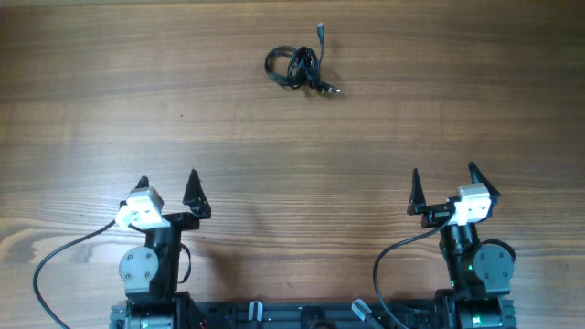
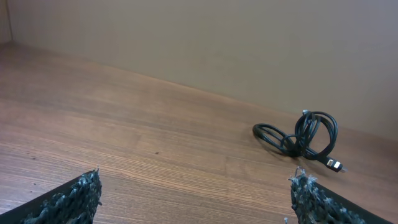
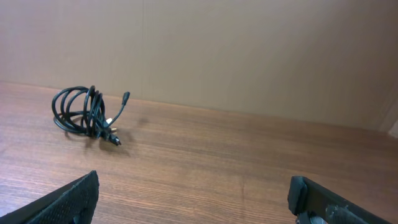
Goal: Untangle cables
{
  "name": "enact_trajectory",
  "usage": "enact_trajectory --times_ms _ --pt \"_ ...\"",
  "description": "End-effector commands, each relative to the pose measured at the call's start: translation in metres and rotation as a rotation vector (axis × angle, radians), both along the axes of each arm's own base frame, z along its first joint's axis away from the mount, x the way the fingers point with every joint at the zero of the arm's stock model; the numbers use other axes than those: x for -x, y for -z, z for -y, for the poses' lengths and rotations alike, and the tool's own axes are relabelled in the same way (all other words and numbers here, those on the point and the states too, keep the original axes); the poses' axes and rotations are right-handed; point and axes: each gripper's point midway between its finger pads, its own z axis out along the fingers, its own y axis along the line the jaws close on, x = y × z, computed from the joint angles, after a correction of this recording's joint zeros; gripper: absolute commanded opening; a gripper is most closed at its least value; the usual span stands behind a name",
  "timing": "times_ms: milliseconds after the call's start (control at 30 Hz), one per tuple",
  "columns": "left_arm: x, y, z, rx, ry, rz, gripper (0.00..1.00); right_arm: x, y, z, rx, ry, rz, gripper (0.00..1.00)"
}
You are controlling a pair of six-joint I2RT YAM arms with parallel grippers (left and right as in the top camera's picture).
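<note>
The cables (image 1: pixel 298 68) are thin black cords wound in one small knotted bundle with plug ends sticking out, lying on the wooden table at the far middle. The bundle also shows in the left wrist view (image 2: pixel 301 138) at the right and in the right wrist view (image 3: pixel 84 111) at the left. My left gripper (image 1: pixel 167 187) is open and empty near the front left, far from the bundle; in its wrist view (image 2: pixel 196 186) only bare wood lies between the fingers. My right gripper (image 1: pixel 443 180) is open and empty near the front right, as its wrist view (image 3: pixel 194 186) shows.
Thicker black wires (image 1: pixel 64 251) run from the arm bases at the front edge, another at the right base (image 1: pixel 393 256). A plain beige wall (image 3: pixel 249 50) stands behind the far edge of the table.
</note>
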Motion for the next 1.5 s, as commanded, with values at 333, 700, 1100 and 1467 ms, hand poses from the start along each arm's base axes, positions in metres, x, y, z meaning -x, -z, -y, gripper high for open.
enact_trajectory --times_ms 333,700,1100,1467 --pt "0.0 0.001 -0.001 -0.021 -0.006 -0.003 1.0 0.001 -0.002 -0.001 0.013 -0.007 0.011 1.0" --pt "0.0 -0.002 0.0 -0.02 -0.002 0.008 1.0 0.001 -0.002 -0.001 0.012 -0.007 0.011 1.0" --pt "0.032 -0.148 0.022 -0.05 0.115 0.541 1.0 0.001 -0.002 -0.001 0.012 -0.007 0.011 1.0" --pt "0.088 -0.238 0.05 -0.035 0.272 0.519 1.0 0.001 -0.002 -0.001 0.012 -0.007 0.011 1.0"
